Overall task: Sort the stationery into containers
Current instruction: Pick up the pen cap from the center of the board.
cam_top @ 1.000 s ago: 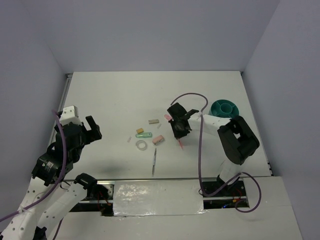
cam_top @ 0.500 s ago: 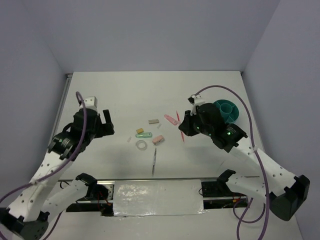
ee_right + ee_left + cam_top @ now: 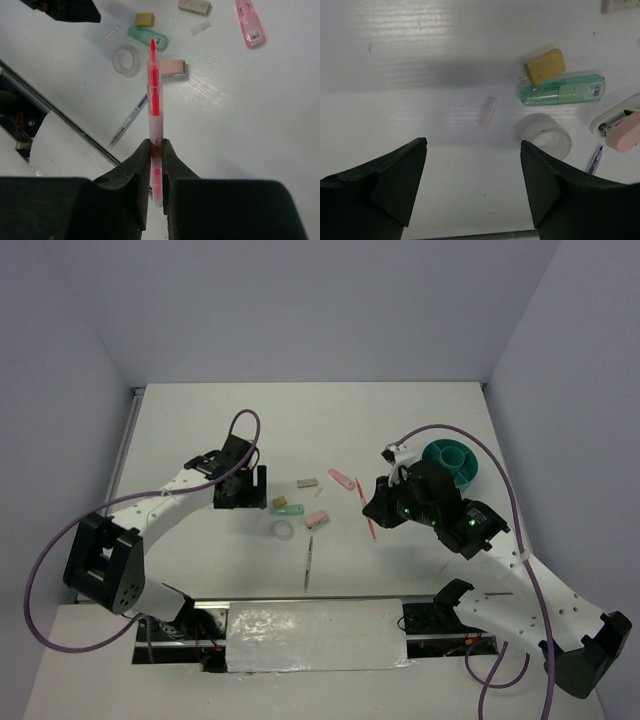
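Pinching pink pen (image 3: 155, 107), right jaws; left jaws wide.

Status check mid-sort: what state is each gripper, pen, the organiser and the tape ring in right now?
Left gripper: open, holding nothing, above the table
Right gripper: shut on pink pen
Pink pen: gripped, lifted off the table
Teal organiser: upright on the table
Tape ring: lying flat, untouched
Grey pen: lying on the table, untouched
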Controlling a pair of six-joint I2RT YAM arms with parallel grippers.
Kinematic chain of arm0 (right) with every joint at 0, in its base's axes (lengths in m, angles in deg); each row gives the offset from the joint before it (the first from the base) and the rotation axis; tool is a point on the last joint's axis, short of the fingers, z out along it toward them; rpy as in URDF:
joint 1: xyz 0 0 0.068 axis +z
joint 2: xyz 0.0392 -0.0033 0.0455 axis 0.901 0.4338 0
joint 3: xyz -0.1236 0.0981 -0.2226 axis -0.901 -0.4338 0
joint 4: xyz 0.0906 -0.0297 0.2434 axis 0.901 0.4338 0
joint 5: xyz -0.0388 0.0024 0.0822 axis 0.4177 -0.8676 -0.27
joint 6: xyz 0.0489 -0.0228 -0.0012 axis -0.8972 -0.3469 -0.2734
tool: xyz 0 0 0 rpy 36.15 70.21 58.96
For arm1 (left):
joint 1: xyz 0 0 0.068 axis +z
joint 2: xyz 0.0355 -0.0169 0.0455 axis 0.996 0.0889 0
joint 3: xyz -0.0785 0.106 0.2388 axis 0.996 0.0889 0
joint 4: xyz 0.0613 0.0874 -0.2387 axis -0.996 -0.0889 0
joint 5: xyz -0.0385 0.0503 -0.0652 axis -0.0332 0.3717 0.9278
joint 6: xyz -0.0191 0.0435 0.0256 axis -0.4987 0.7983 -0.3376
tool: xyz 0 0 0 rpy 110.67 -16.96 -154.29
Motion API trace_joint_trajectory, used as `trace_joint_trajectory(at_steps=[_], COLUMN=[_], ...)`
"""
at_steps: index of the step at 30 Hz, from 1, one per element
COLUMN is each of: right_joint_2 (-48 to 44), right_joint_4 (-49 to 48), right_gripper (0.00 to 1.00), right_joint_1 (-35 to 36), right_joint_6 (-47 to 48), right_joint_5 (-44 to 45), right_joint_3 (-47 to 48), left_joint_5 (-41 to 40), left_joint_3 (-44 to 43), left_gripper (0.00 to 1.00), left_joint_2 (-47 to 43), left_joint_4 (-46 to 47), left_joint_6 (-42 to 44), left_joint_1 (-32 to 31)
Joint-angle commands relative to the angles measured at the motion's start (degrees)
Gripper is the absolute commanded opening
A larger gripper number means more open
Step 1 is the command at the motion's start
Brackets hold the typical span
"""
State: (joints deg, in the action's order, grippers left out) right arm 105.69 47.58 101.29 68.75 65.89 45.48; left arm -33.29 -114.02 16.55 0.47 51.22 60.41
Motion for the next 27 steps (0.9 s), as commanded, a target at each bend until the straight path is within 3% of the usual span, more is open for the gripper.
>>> trace_joint_trajectory(at_steps=[1,9,27], right_joint_2=[-1.38,-2.09,-0.85], right_joint_4=[-0.99,-2.05,-2.49], right_gripper=[0.00,0.00,0.00], right_joint_1=[0.54,0.54,0.71], right_joint_6=[1.90,2.16,2.51], right_joint_5=[-2.14,-2.75,-2.84], right_joint_3=[-0.21,-0.92,-0.56], left_joint_5=[1.33,0.10,-1.48], left_joint_3=[-3.43,-2.38,1.84], left_gripper=[0.86,0.78,0.67], left_joint_2=[5.14,12.28,13.34], left_joint_4=[4.39,6.15,8.44], left_joint_6=[0.11,0.91,-0.24], left_joint_1=[-0.12,-0.21,-2.14])
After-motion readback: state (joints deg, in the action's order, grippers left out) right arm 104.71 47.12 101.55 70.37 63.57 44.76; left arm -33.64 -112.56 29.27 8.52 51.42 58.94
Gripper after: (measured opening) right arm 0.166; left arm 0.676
